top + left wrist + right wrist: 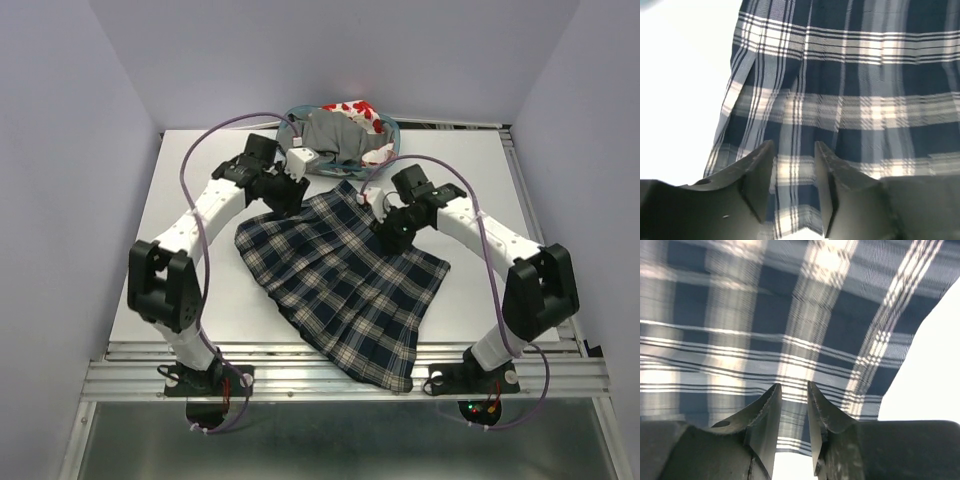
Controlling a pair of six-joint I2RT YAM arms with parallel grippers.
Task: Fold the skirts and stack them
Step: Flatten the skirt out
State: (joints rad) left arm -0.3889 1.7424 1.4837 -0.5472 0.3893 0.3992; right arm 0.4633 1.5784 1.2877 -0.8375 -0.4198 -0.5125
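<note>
Find plaid skirt point(345, 285) spread flat and slantwise on table point(190, 165), one corner pointing to the back, another overhanging the near edge. Find grey skirt point(330, 135) and white-and-red skirt point(350, 108) heaped in basket point(396, 128) at the far edge, not yet handled.

Place left gripper point(288, 192) over the far-left edge of the plaid cloth, right gripper point(385, 232) over the far-right edge, one on each side of the back corner.

From the left wrist view, read left gripper point(792, 145) as jaws a narrow gap apart, plaid filling the gap, cloth edge passing beneath the fingers point(757, 172). Read much the same on right gripper point(791, 385), gap narrower. Cannot tell, for either, whether pinching cloth or merely poised over it.

Judge step in hand: first fold of the first skirt, at the take-hold stage, with no crease visible and no stack begun.

Judge next move to call for a sure pinch at both edges, then an even lift and carry toward the near side, keeping both grips level to avoid a skewed fold. Expect light cloth to sag between grips.
</note>
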